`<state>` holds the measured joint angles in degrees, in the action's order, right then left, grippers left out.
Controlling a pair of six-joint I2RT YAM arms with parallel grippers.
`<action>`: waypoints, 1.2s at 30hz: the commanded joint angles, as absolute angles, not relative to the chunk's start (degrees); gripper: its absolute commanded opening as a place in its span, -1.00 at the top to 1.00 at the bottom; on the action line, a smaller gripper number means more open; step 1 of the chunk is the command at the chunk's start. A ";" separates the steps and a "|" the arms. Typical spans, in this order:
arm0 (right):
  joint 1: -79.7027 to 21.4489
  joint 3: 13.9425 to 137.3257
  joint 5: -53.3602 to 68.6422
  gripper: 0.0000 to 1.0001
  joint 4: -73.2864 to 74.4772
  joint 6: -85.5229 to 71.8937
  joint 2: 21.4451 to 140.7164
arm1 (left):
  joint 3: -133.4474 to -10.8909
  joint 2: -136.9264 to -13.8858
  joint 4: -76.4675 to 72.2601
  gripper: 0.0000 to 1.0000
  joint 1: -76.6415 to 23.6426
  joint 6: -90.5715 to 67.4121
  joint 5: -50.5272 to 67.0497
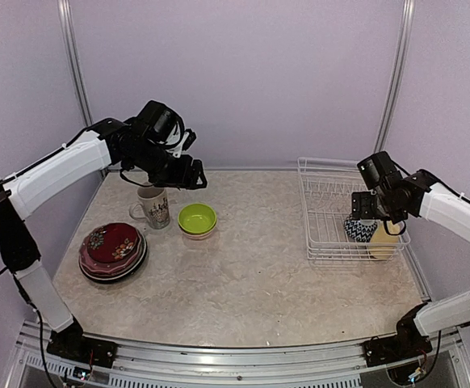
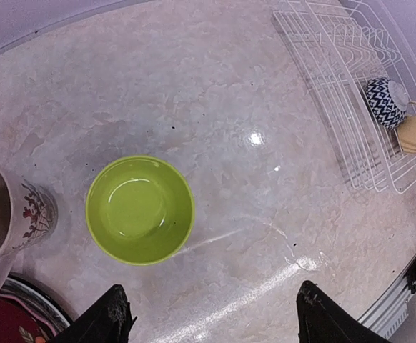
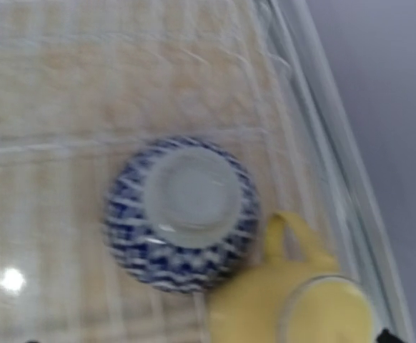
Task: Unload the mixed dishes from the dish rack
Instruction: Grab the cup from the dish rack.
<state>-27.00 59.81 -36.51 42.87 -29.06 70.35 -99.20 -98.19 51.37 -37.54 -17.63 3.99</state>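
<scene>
The white wire dish rack [image 1: 325,212] stands at the right. In it a blue-and-white patterned bowl [image 1: 360,230] lies upside down, touching a pale-yellow mug [image 1: 385,243]. My right gripper [image 1: 371,212] hovers just above them, open and empty. The right wrist view is blurred and shows the bowl [image 3: 183,213] and the mug [image 3: 294,304]. On the table at the left are a beige patterned mug [image 1: 153,207], a lime-green bowl [image 1: 197,218] and a stack of plates with a red one on top [image 1: 112,247]. My left gripper [image 1: 190,176] is open and empty above the lime bowl [image 2: 140,209].
The left wrist view also shows the rack [image 2: 340,78] at the far right and the table's front rail [image 2: 408,300]. Purple walls close the back and both sides. The right arm reaches over the rack's near right corner.
</scene>
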 commanded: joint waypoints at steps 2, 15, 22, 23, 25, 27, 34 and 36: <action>-19.11 61.81 -33.34 -0.99 49.19 -27.46 73.87 | -97.42 -95.24 48.37 -0.58 -37.66 -17.31 3.25; -7.64 55.18 -22.25 -1.00 41.77 -23.38 72.06 | -97.59 -95.28 48.28 -0.68 -38.69 -18.13 5.91; -6.07 53.10 -20.84 -1.00 38.94 -23.04 73.99 | -97.69 -95.60 48.32 -0.70 -38.77 -18.11 6.31; -6.04 52.74 -20.60 -1.00 38.49 -23.01 74.22 | -97.62 -95.62 48.28 -0.70 -38.76 -18.11 6.33; -5.91 51.76 -19.70 -0.98 37.03 -23.10 74.61 | -97.64 -95.71 48.28 -0.71 -38.77 -18.13 6.38; -5.94 50.91 -18.99 -0.92 35.93 -23.36 74.89 | -97.67 -95.80 48.34 -0.85 -38.77 -18.07 6.45; -5.98 49.32 -18.15 -0.89 32.81 -23.69 77.79 | -97.48 -95.50 48.10 -0.98 -38.76 -17.62 6.50; -5.98 49.07 -18.51 -0.89 32.28 -23.69 78.68 | -97.27 -95.45 47.94 -0.98 -38.78 -17.58 6.46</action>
